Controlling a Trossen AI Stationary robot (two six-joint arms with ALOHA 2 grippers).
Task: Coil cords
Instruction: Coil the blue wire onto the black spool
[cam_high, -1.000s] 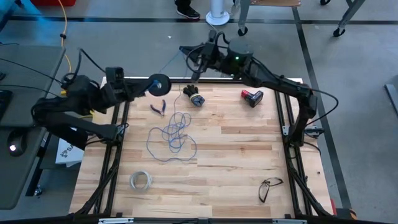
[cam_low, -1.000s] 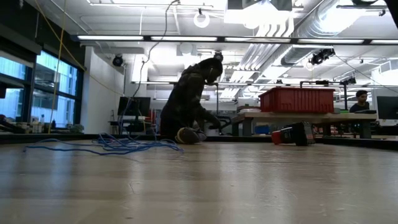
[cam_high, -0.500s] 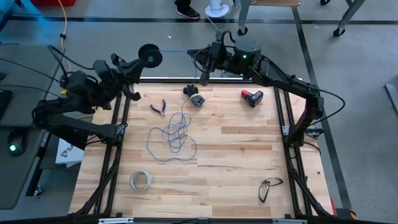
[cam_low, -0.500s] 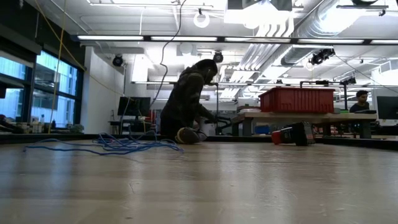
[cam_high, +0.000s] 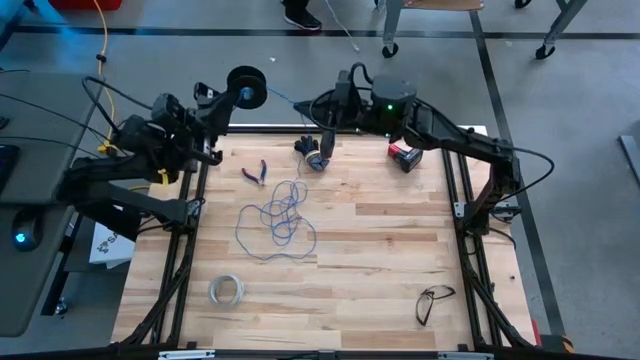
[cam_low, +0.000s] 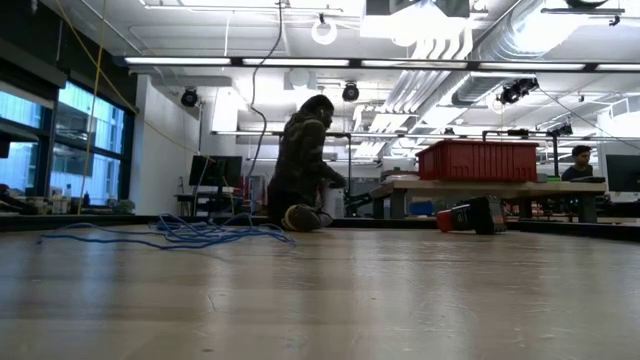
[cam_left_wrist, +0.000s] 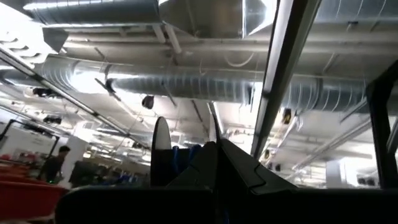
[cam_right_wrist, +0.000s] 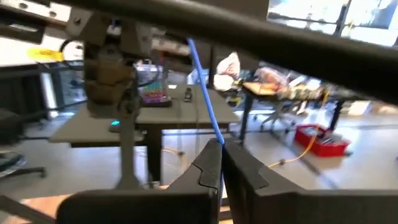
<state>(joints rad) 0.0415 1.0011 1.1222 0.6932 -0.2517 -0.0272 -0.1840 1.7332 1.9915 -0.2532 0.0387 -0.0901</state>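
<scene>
The cord is a thin blue wire. Its loose part lies in a tangle (cam_high: 279, 216) on the wooden table (cam_high: 380, 260); the rest runs up to a small dark spool (cam_high: 245, 88). My left gripper (cam_high: 222, 100) is shut on the spool beyond the table's far left corner; the left wrist view shows the spool (cam_left_wrist: 161, 151) edge-on beside the fingers. My right gripper (cam_high: 325, 125) hangs over the far edge, shut on the wire (cam_right_wrist: 205, 99). My left gripper holds the spool beside its wound blue wire (cam_left_wrist: 185, 157) with shut fingers (cam_left_wrist: 233, 165) that slant upward. The spool is lifted clear of the table. The fingers hide the spot they touch. My right gripper pinches a single strand of the wire (cam_right_wrist: 217, 142) between its two fingertips. From there the strand runs straight on toward the spool (cam_high: 285, 98). It is lifted clear of the table.
On the table lie small pliers (cam_high: 256, 172), a dark glove (cam_high: 312, 155), a red battery pack (cam_high: 405, 156), a whitish tape ring (cam_high: 227, 290) and glasses (cam_high: 433, 301). A yellow cable (cam_high: 101, 60) hangs at the left, off the table.
My left gripper has risen, gone toward the far edge and rolled, carrying the spool from above the table's far left corner to beyond it. My right gripper, still shut on the wire, has shifted a little above the far edge.
</scene>
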